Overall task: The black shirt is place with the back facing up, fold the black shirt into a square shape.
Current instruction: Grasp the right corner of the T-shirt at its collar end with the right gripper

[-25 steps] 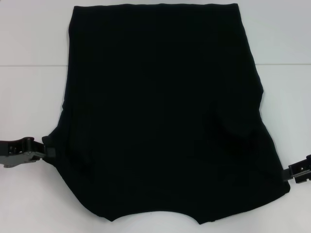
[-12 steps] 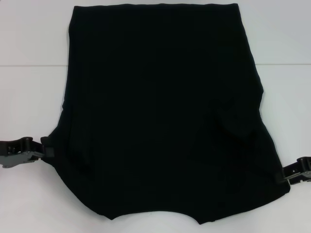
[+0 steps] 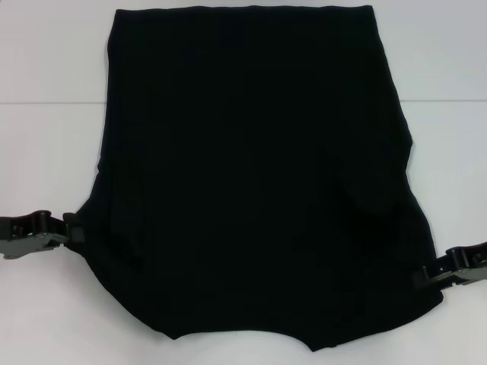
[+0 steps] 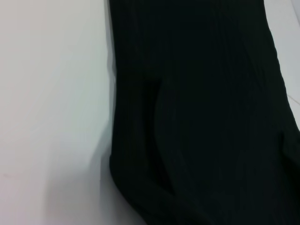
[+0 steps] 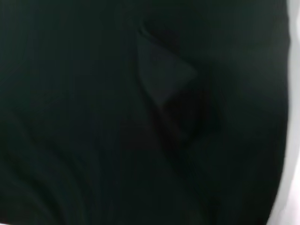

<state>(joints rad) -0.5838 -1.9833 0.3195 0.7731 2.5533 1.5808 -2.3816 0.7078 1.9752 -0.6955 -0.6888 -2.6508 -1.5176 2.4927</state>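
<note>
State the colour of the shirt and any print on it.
The black shirt is plain black, no print; the head view shows it best.

The black shirt (image 3: 255, 175) lies spread flat on the bench (image 3: 53, 144) with its curved neckline nearest the robot, the left end effector (image 3: 72, 232) at its left edge and the right end effector (image 3: 426, 277) at its right edge.

A lab-like test bench: plain white table (image 3: 53, 152) under 2 robot arms
</note>
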